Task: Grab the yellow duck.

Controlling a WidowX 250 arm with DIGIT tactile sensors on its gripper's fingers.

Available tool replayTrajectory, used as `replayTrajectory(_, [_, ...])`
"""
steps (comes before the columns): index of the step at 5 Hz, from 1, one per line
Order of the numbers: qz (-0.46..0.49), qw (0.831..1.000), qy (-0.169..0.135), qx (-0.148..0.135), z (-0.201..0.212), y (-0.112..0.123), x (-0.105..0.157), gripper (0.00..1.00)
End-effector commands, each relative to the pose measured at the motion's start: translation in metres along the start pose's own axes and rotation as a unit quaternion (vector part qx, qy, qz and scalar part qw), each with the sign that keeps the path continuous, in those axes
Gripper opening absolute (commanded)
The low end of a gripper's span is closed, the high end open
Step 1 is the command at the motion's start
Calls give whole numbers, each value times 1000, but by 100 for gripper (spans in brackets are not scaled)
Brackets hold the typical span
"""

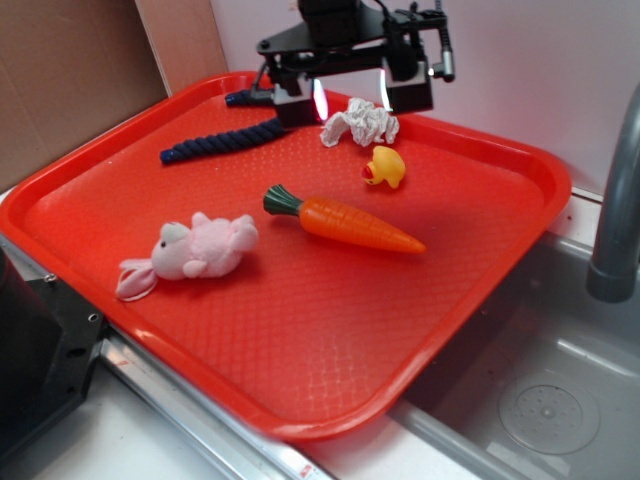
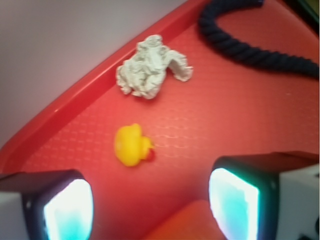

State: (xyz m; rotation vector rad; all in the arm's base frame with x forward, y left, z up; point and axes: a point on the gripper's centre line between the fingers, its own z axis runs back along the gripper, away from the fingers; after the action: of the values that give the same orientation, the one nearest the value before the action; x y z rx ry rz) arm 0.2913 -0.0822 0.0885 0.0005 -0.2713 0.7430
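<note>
The yellow duck [image 1: 386, 166] is sitting on the red tray [image 1: 300, 350], toward the tray's far side, and everything else can be placed from it. In the wrist view the duck [image 2: 131, 144] is lying just beyond the gap between the two pads, nearer the left-hand one, with its orange-red beak pointing toward the right-hand pad. Nothing is touching it.

The pincer [image 1: 350, 98] is hanging above the tray, behind and to the left of the duck as I am seeing it from the room. Its two fingers [image 2: 235, 200] are standing wide apart with bare tray between them, so it is open and holding nothing. I am not able to say exactly how high it is hovering over the surface.

Just behind the duck, close to the tray's back rim, a crumpled white cloth [image 1: 360, 123] is lying in a heap, near the duck but apart from it. Further left of the duck a dark blue rope [image 1: 222, 141] is curling along the tray. In front of the duck, nearer to me, an orange carrot [image 1: 345, 220] with a green top is lying on its side, and well to the left of that a pink plush bunny [image 1: 195, 252] is resting on the tray.

The tray itself is sitting partly over a grey sink [image 1: 540, 390].
</note>
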Motion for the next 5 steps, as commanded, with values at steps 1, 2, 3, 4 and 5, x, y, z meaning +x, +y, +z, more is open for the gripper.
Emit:
replayTrajectory(1, [22, 1000, -6, 5, -13, -14, 17, 100])
replayTrajectory(2, [31, 999, 0, 26, -32, -12, 22, 100])
replayTrajectory(3, [38, 998, 0, 41, -44, -7, 20, 100])
replayTrajectory(4, [38, 998, 2, 51, -52, -5, 19, 100])
replayTrajectory(5, [41, 997, 4, 62, -57, -4, 17, 0])
